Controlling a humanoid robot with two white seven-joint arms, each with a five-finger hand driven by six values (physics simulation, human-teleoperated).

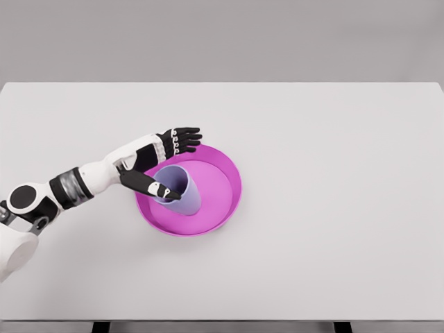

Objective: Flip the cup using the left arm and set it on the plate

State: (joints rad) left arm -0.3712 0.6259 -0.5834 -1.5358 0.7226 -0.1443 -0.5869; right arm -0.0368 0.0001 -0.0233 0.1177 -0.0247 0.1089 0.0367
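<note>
Cup sits mouth-up on the plate already; left robot hand looks spread, thumb at the rim, just needs pulling away.

This is a bare simulated test space, not a lived-in room: a wide, plain white bench fills nearly the whole view, its surface flat and evenly lit with no grain or wear. Toward twelve o'clock, past the far edge, there is only a featureless grey backdrop. Along the near edge at six o'clock, dark stubs of the bench's supports show against a grey floor.
</note>
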